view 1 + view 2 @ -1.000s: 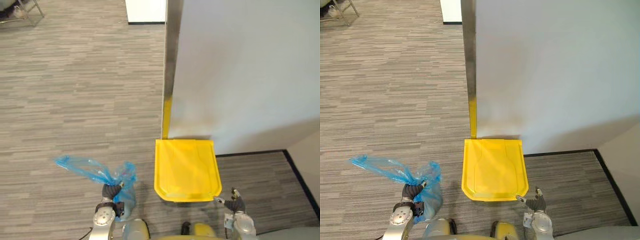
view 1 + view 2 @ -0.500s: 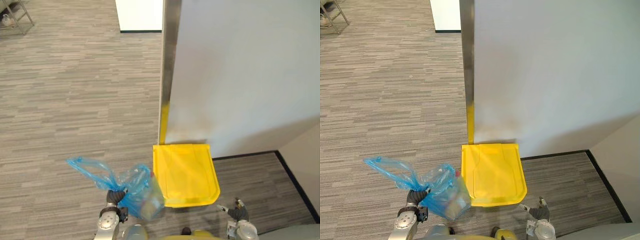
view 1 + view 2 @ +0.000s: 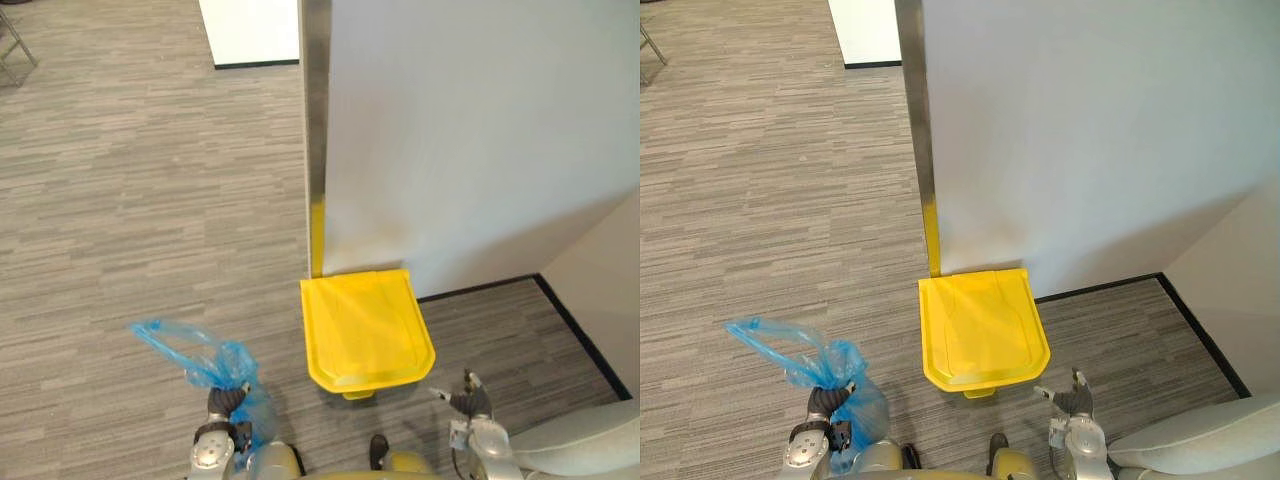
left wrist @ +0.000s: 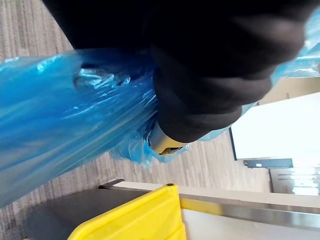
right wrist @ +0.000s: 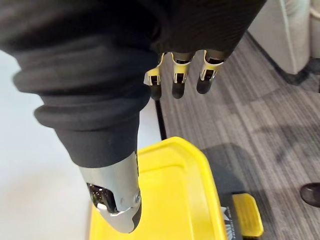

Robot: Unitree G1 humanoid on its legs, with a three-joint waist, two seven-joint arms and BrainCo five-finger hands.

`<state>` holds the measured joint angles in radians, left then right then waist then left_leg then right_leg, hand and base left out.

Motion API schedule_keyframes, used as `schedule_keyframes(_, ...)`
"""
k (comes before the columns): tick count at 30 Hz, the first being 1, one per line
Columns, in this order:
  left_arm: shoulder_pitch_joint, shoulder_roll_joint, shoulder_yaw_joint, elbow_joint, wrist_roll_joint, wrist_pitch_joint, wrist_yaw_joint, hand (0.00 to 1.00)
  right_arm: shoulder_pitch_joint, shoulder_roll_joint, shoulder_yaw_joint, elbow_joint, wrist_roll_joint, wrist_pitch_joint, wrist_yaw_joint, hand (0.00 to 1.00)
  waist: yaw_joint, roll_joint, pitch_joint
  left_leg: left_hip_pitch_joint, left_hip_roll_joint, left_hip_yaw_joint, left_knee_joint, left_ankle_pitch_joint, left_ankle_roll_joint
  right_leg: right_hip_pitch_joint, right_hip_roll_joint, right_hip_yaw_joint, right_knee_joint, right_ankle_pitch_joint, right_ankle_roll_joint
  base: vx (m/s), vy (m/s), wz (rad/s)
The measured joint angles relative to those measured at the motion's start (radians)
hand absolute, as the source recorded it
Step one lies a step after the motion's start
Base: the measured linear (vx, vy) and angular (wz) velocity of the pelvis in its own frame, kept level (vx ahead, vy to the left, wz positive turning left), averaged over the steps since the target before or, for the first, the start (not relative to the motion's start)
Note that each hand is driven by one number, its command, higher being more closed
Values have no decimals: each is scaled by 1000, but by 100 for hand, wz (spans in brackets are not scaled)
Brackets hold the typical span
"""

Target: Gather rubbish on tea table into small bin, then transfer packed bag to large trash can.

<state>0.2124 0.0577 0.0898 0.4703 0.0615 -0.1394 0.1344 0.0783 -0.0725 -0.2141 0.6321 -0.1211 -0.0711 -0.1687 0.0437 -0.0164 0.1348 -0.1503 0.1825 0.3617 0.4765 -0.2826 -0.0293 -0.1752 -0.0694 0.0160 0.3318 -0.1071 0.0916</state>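
The blue plastic rubbish bag (image 3: 190, 355) hangs from my left hand (image 3: 225, 402), whose fingers are curled round its gathered neck; the loose top flares up and to the left. In the left wrist view the bag (image 4: 60, 115) bulges out to the left of the hand's dark cover (image 4: 200, 75). The large yellow trash can (image 3: 365, 330) stands against the wall with its lid shut and a foot pedal (image 3: 358, 393) at its front. My right hand (image 3: 465, 400) hovers just right of the can's front corner, its fingers (image 5: 175, 82) relaxed and holding nothing.
A white wall (image 3: 470, 130) with a metal edge strip (image 3: 316, 130) rises behind the can. A pale cushioned seat (image 3: 590, 440) sits at the lower right. Grey striped carpet (image 3: 130, 200) spreads to the left. A white cabinet (image 3: 250, 30) stands at the far top.
The camera has shifted. The bag, swung up beside the can half a second ago, has dropped back to hang lower and left of it. The right hand holds its place.
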Motion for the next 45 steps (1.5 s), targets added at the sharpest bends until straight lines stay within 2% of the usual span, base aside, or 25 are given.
schedule_keyframes(2, -21, 1, -13, -7, -1, 0, 0, 100, -19, 1, 2, -23, -6, 0, -4, 0, 2, -20, 34, 44, -52, -25, -22, -16, 24, -32, -46, -49, 140, -32, -10, -32, 84, 8)
schedule_keyframes(4, -48, 4, -18, -6, -3, 2, 3, 100, -42, 7, 12, -22, -6, 1, -4, 0, 1, -16, 43, 45, -57, -55, -1, -23, 49, -96, -37, -76, 203, -75, -23, -9, 23, 0)
schedule_keyframes(5, -75, 13, -19, -3, -4, 1, 3, 100, -50, 7, 24, -22, -6, 1, -4, 0, -1, -16, 54, 51, -58, -69, 14, -30, 58, -114, -26, -91, 182, -70, -17, 38, -32, 20)
schedule_keyframes(6, -94, 21, -20, -1, -4, 1, 3, 100, -49, 8, 28, -20, -6, 2, -4, 0, -3, -23, 60, 57, -64, -77, 24, -35, 56, -114, -21, -101, 146, -61, -10, 58, -65, 53)
schedule_keyframes(7, -123, 28, -21, 14, -4, 0, 3, 100, -43, 5, 26, -15, -6, 5, -6, 0, -15, -28, 65, 57, -76, -111, 47, -50, 47, -103, -18, -93, 122, -6, -24, 87, -123, 90)
schedule_keyframes(8, -141, 25, -31, 16, -4, 0, 4, 100, -39, 1, 25, -14, -6, 9, -7, 0, -33, -26, 68, 56, -81, -150, 67, -64, 38, -84, -15, -87, 143, 9, -33, 115, -146, 89)
schedule_keyframes(10, -164, 27, -60, 16, -2, -2, 2, 100, -41, -4, 22, -23, -6, 9, -6, 0, -27, -27, 74, 56, -84, -187, 84, -75, 26, -81, 5, -55, 204, -48, -37, 165, -187, 64)
schedule_keyframes(12, -171, 27, -63, 16, -1, -2, 1, 100, -34, -5, 10, -28, -4, 8, -5, 0, -32, -23, 80, 52, -99, -235, 95, -81, 14, -88, 26, -15, 272, -109, -41, 149, -161, 65)
schedule_keyframes(15, -167, 24, -57, 16, 1, -2, 1, 100, -28, -1, -45, -28, 6, 10, -4, 0, -28, 1, 80, 48, -96, -294, 99, -89, -5, -90, 33, -49, 293, -138, -65, 191, -121, 35)
schedule_keyframes(17, -167, 19, -47, 33, 1, -2, 1, 100, -50, 4, -53, -28, 6, 10, -4, 0, -28, 6, 80, 43, -88, -306, 85, -92, -13, -94, 52, -52, 275, -138, -71, 180, -102, -1)
schedule_keyframes(21, -164, -5, -38, 77, 1, -1, 0, 100, -63, 8, -46, -26, 6, 10, -3, 0, -28, 9, 77, 59, -80, -292, 47, -84, -25, -89, 58, -41, 249, -132, -79, 79, -19, -13)
schedule_keyframes(27, -157, -6, -30, 91, -2, -1, 2, 100, -43, 15, -43, -8, 13, 10, -4, 0, -28, 14, 65, 78, -75, -306, 53, -83, -26, -40, 59, -57, 205, -111, -79, 14, 39, 4)
schedule_keyframes(30, -131, -6, -30, 90, -2, -1, 4, 100, -39, 26, -43, -8, 13, 10, -4, 0, -23, 6, 53, 82, -75, -285, 51, -77, -17, -40, 61, -40, 193, -85, -72, -85, 56, -16)
schedule_keyframes(33, -105, -5, -37, 90, -1, -1, 5, 100, -10, 27, -42, -8, 8, 9, -3, 0, -8, 0, 49, 91, -84, -250, 21, -54, 0, -45, 50, -19, 187, -43, -48, -165, 40, -22)
schedule_keyframes(35, -108, -4, -39, 83, -1, -2, 5, 100, 34, 33, -42, 18, 2, 10, -2, 0, -3, -20, 25, 66, -95, -258, -26, 6, 22, -80, 32, -16, 219, -14, -16, -244, -14, 31)
schedule_keyframes(36, -108, -4, -40, 81, -2, -2, 4, 100, 46, 37, -42, 26, 3, 10, -2, 0, -5, -27, 24, 58, -102, -268, -39, 23, 25, -101, 17, -19, 310, -37, -21, -187, -83, 65)
schedule_keyframes(37, -107, 0, -41, 81, -2, -1, 2, 100, 82, 47, -43, 38, 3, 10, -2, 0, -18, -43, 20, 53, -117, -286, -61, 55, 26, -112, -17, -18, 520, -71, -34, -176, -125, 61)
schedule_keyframes(38, -99, 4, -37, 81, -2, -1, 5, 100, 100, 52, -43, 62, 5, 10, 0, 0, -18, -55, 6, 38, -122, -300, -71, 74, 20, -97, -39, -15, 644, -81, -37, -167, -151, 50)
schedule_keyframes(40, -91, 13, -35, 80, -2, -1, 4, 100, 108, 56, -43, 94, 6, 8, 0, 0, -5, -75, -15, 4, -122, -305, -68, 104, 10, -56, -67, -12, 711, -73, -31, -129, -164, 14)
schedule_keyframes(41, -88, 12, -27, 81, -2, 1, 4, 100, 105, 52, -45, 109, 5, 8, 0, 0, 4, -100, -27, -48, -115, -300, -37, 127, -2, 1, -86, -20, 619, -68, 14, -269, -257, -12)
schedule_keyframes(42, -81, -2, -6, 81, -2, 6, 4, 100, 83, 41, -48, 117, 6, 10, -1, 0, 24, -81, -16, -69, -94, -286, -37, 155, -13, 19, -66, -47, 549, -110, 25, -230, -212, -24)
schedule_keyframes(43, -72, -15, -7, 80, -2, 7, 5, 100, 78, 38, -53, 117, 6, 8, -1, 0, 30, -68, -12, -74, -78, -276, -52, 182, -16, 34, -51, -61, 497, -130, 21, -314, -163, -24)
schedule_keyframes(44, -58, -26, -12, 74, -4, 6, 4, 100, 75, 36, -54, 115, 6, 5, -3, 0, 29, -58, -15, -94, -59, -264, -72, 223, -23, 61, -36, -79, 400, -168, -7, -264, -120, -12)
schedule_keyframes(45, -47, -34, -28, 50, -11, 5, 3, 100, 74, 28, -53, 106, 7, 0, -3, 0, 34, -47, -17, -139, -37, -245, -85, 251, -45, 65, -18, -103, 301, -218, -23, -411, -180, -14)
